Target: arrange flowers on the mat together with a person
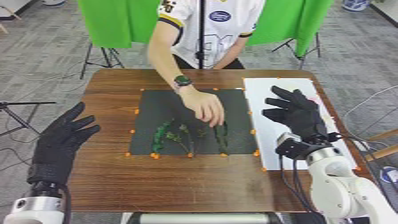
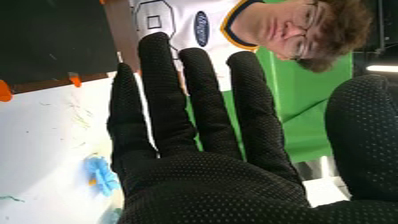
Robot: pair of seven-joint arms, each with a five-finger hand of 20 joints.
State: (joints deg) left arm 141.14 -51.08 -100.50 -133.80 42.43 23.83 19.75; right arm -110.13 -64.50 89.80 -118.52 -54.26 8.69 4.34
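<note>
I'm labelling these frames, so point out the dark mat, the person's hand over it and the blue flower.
Dark mat (image 1: 163, 106): head view, bare upper-left part.
Person's hand (image 1: 202, 104): head view, back of the hand.
Blue flower (image 2: 105, 176): right wrist view, on its petals.

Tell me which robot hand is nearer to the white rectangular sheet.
Right. The right hand is over the sheet; the left hand is farther off, on the other side of the black mat.
</note>
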